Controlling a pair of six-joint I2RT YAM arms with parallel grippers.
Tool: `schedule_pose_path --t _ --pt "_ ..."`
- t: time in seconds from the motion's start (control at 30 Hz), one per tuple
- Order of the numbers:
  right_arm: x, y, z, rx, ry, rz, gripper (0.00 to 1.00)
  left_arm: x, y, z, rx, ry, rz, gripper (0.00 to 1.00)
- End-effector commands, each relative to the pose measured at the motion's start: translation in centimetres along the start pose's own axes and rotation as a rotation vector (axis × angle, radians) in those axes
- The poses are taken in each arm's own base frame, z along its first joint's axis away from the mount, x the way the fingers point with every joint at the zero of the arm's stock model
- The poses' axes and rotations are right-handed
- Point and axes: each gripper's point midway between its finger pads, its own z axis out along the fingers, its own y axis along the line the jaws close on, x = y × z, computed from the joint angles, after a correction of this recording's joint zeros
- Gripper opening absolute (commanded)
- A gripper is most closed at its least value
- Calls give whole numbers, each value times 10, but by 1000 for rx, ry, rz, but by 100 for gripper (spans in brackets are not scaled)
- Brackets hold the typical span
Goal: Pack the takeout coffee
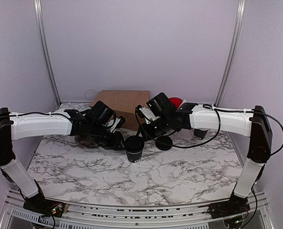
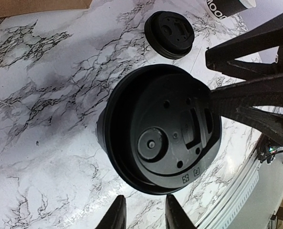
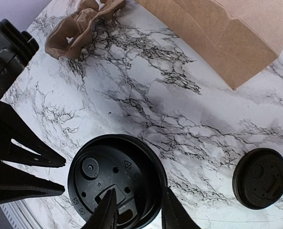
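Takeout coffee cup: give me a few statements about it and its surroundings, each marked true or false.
1. The takeout coffee cup wears a black lid. True.
2. A spare lid lies on the marble table, apart from the cup. True.
3. The cup stands inside the brown paper bag. False: it stands on the table, outside the bag.
4. The left end effector holds the spare lid. False: that lid lies free; the fingers sit beside the cup, nothing between them.
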Motion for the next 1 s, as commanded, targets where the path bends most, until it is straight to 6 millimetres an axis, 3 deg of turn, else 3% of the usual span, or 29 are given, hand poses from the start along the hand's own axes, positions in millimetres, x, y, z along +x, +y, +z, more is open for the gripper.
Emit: schedule_pose_path --t 0.0,0.97 --pt "-8 7 0 -18 -14 -2 29 -7 0 1 -25 -2 18 28" --pt "24 19 -8 -29 44 112 26 -42 9 11 -64 -33 32 27"
